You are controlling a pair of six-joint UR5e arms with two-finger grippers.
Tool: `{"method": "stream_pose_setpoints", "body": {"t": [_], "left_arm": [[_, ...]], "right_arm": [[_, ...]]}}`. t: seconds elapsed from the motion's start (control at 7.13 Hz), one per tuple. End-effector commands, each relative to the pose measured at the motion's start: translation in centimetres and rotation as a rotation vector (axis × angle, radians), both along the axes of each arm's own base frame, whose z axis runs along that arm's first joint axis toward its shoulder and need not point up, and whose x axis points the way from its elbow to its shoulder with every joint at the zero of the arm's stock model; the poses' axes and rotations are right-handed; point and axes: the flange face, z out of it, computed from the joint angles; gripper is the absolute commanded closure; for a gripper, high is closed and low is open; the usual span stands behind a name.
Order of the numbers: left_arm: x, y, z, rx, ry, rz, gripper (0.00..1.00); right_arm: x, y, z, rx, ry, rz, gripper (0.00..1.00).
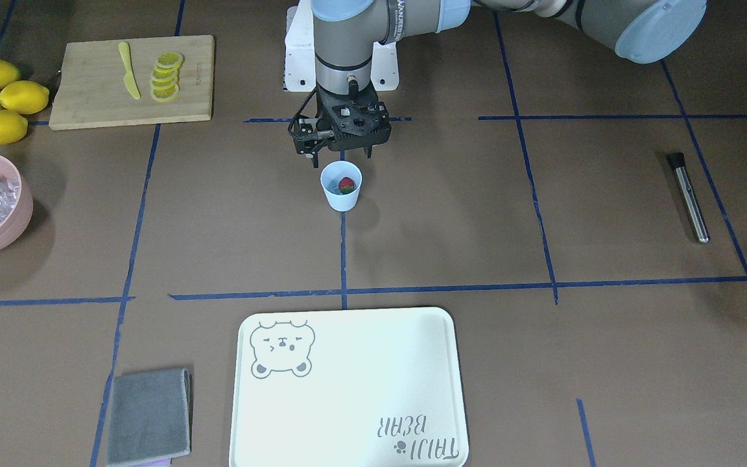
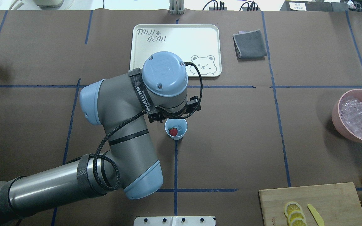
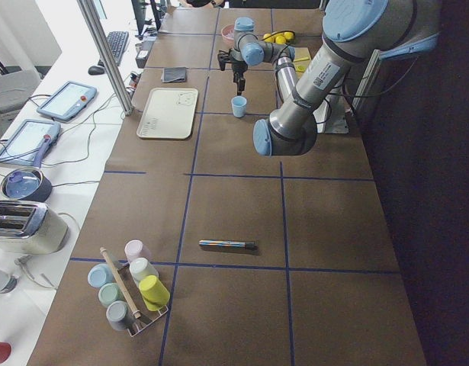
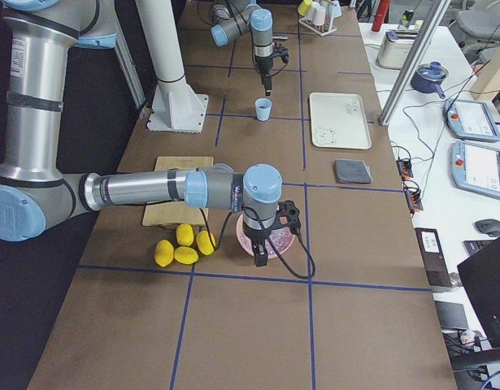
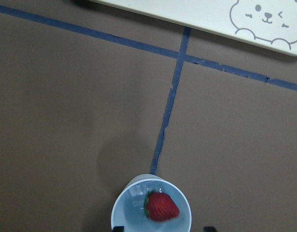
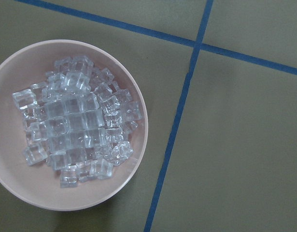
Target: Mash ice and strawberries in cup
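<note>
The pale-blue cup (image 1: 342, 198) stands upright mid-table on a blue tape line. Inside it lie a red strawberry (image 5: 162, 207) and a few pieces of clear ice (image 5: 138, 192). My left gripper (image 1: 341, 157) hangs open and empty just above the cup's robot-side rim, touching nothing; its fingertips (image 5: 118, 228) barely show at the bottom of the left wrist view. My right gripper (image 4: 260, 257) hovers over the pink bowl (image 6: 142, 121) heaped with ice cubes (image 6: 76, 121). It shows only in the exterior right view, and it is open.
A steel muddler (image 1: 690, 198) lies alone on the robot's left. The bear tray (image 1: 347, 383) and a grey cloth (image 1: 148, 415) sit on the operators' side. A cutting board (image 1: 88, 84) with lemon slices and a yellow knife, plus whole lemons (image 1: 4, 97), is near the bowl.
</note>
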Motion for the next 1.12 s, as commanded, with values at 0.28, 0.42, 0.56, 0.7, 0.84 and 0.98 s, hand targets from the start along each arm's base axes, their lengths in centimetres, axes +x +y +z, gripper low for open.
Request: {"method": "stream_pose_setpoints", "body": {"t": [0.28, 0.42, 0.56, 0.7, 0.84, 0.98], "left_arm": [[-12.8, -1.3, 9.7, 0.200, -0.056, 0.145, 0.00], [-17.7, -4.2, 14.1, 0.232, -0.080, 0.229, 0.00], [-24.2, -7.6, 18.6, 0.263, -0.105, 0.287, 0.00], [-31.3, -9.6, 23.4, 0.277, -0.103, 0.339, 0.00], [-38.7, -10.8, 27.7, 0.278, -0.095, 0.344, 0.00], [-45.6, -10.8, 31.6, 0.302, -0.086, 0.353, 0.00]], "right_arm": [[0.0, 0.0, 0.0, 0.000, 0.000, 0.000, 0.00], [0.0, 0.0, 0.0, 0.000, 0.000, 0.000, 0.00], [0.0, 0.0, 0.0, 0.000, 0.000, 0.000, 0.00], [0.0, 0.0, 0.0, 0.000, 0.000, 0.000, 0.00], [0.0, 0.0, 0.0, 0.000, 0.000, 0.000, 0.00], [0.0, 0.0, 0.0, 0.000, 0.000, 0.000, 0.00]]}}
